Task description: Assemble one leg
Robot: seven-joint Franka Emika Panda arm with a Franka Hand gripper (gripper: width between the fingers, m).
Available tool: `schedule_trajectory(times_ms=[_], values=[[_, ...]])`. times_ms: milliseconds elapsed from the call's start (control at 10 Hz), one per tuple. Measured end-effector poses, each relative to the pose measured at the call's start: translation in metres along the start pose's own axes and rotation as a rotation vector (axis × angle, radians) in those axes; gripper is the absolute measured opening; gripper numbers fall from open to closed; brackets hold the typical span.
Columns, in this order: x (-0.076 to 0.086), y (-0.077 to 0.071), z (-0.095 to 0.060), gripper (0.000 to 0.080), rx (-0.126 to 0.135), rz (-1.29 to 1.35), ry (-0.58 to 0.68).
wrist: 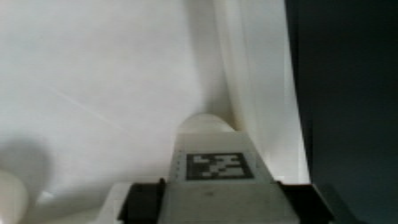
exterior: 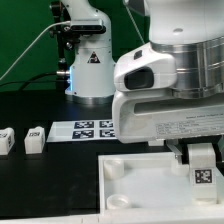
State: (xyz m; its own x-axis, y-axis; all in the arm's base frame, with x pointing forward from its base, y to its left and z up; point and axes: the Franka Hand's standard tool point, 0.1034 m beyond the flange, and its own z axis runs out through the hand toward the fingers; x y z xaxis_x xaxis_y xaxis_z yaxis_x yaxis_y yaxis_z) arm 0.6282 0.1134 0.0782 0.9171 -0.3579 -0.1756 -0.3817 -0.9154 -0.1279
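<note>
Fingers pinch the leg between them — tag face showing — over the white panel.

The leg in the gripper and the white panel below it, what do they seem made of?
The leg, held in the gripper: likely white plastic, smooth matte faces, printed black-and-white tag. The white panel: probably moulded plastic too, matte, rounded raised rim; painted wood can't be ruled out.

The panel lies at the bench's near edge, held leg over it, marker board behind, loose legs toward the exterior view's left.
</note>
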Motion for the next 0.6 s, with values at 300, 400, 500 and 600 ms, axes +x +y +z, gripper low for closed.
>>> schedule_trajectory(times_ms=[300,400,500,600], values=[[0.0000,-0.0027,0.0001,0.0294,0.012,0.263,0.006],[-0.0004,-0.0036,0.0002,0.0294,0.013,0.362,0.005],[-0.0007,-0.0041,0.0003,0.0294,0.014,0.438,0.004],[-0.0011,-0.0048,0.0004,0.0294,0.014,0.545,0.004]])
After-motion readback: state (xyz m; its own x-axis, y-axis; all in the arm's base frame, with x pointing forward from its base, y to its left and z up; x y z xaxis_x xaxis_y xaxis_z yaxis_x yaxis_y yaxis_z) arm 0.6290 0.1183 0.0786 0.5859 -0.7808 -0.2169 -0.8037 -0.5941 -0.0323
